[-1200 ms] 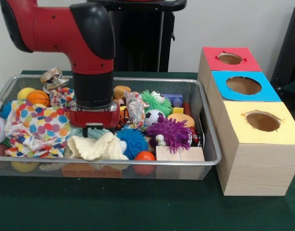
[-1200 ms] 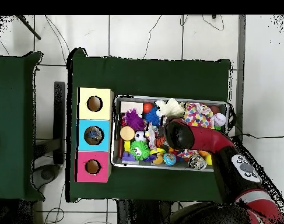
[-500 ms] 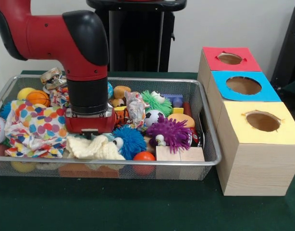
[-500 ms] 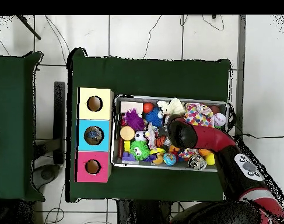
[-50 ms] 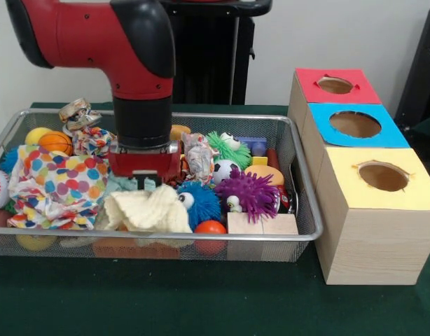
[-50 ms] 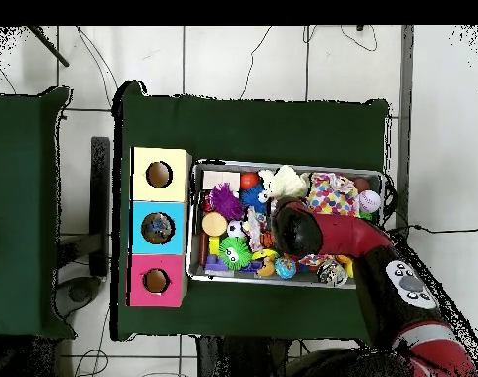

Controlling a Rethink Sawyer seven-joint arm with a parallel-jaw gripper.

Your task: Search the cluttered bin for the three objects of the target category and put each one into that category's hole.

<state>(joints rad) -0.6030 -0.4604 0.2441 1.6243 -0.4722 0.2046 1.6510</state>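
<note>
Front view shows the gripper (image 5: 145, 183) lowered into the wire bin (image 5: 299, 183), its red housing directly above the cream cloth (image 5: 148, 210) at the near middle of the bin. Only a dark fingertip stub shows below the housing, but the fingers are closed, and a fold of the cream cloth is pinched between them. The cream cloth lies crumpled between the polka-dot cloth (image 5: 50, 185) on its left and the blue spiky ball (image 5: 199, 203) on its right. Judged from its folds, the cloth is light, soft and limp; it will drape and may snag neighbouring toys. Keep hold at a raised fold near its top, not at a flat edge. The red, blue and yellow boxes (image 5: 372, 178) stand right of the bin.
</note>
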